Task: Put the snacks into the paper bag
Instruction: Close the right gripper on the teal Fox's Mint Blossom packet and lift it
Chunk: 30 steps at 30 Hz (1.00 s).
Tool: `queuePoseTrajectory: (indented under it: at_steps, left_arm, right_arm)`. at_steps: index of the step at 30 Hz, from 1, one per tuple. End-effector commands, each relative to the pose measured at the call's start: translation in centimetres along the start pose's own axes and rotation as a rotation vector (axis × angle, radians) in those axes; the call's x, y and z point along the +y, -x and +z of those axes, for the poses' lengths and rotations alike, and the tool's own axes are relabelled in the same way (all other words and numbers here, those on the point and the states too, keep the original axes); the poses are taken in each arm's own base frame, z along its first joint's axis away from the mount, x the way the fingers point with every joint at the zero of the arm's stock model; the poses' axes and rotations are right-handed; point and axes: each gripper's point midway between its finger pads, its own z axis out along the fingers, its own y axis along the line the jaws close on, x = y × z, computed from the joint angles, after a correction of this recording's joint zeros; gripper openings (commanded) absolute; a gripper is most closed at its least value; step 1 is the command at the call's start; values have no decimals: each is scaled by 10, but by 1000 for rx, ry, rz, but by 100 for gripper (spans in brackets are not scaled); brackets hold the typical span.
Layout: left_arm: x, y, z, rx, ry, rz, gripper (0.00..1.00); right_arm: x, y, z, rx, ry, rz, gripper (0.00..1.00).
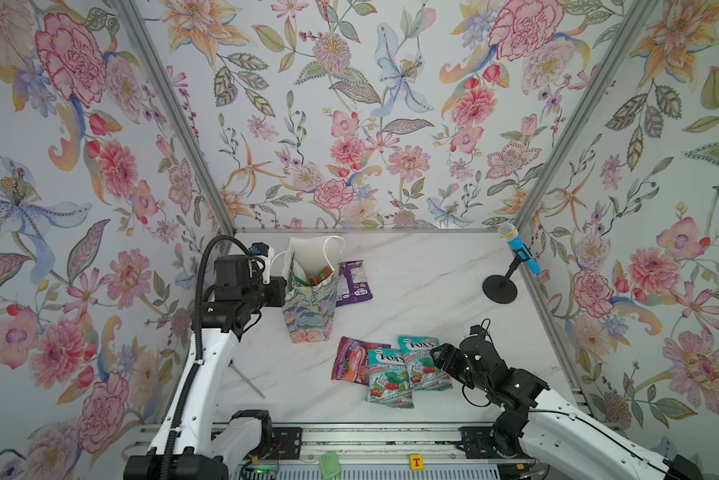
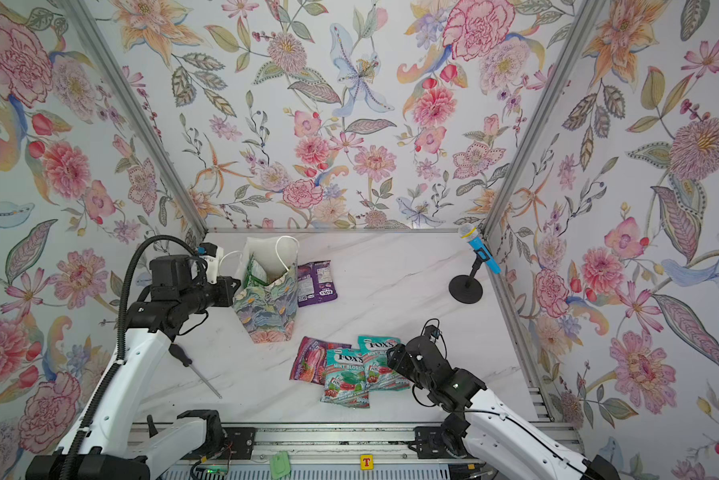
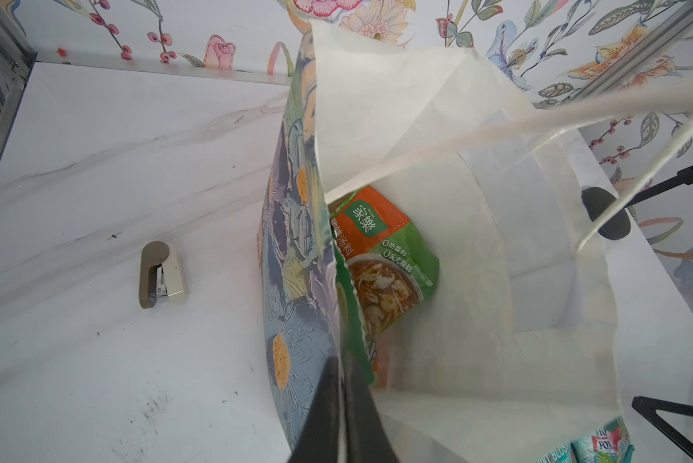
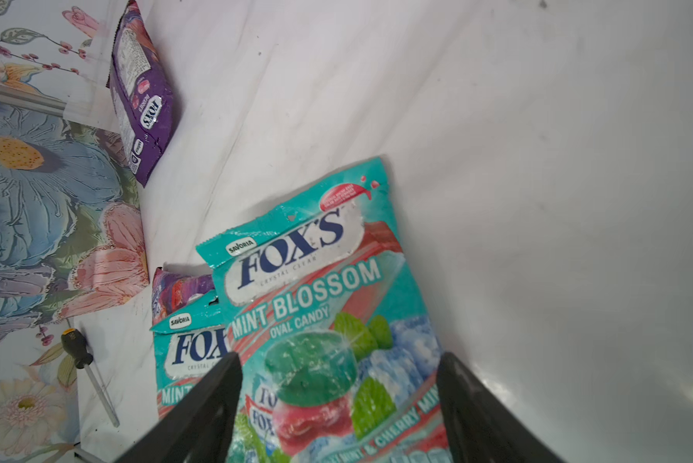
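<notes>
Paper bag [image 1: 310,291] upright at 11 o'clock on the surface [image 1: 432,282], left tool [image 3: 342,387] clamped tight on its rim; green-orange pouch [image 3: 380,256] inside. Right tool [image 4: 338,356] wide apart, empty, poised over teal pouch [image 4: 316,304] at bag's 5 o'clock. Step: pick. Next, I'd say: descend, close across pouch, lift, carry to bag mouth. Purple pouch [image 1: 352,282] lies at bag's 3 o'clock.

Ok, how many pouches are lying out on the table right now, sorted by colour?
Teal pouches: 2
Purple pouch: 1
Pink-and-purple pouch: 1
Total: 4
Whatever is already inside the bag is not counted.
</notes>
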Motion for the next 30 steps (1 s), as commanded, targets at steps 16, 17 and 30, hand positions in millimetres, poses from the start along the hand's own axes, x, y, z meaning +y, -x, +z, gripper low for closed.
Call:
queuePoseTrajectory:
  at_steps: [16, 17, 30]
  left_arm:
    - [3, -18, 0, 48, 3, -35, 7]
    - [2, -17, 0, 47, 1, -36, 7]
    - [0, -16, 1, 50, -12, -35, 7]
  right_arm:
    - [-30, -44, 18, 147, 14, 117, 76]
    - [-28, -44, 19, 150, 25, 114, 76]
    - [14, -22, 21, 106, 113, -1, 15]
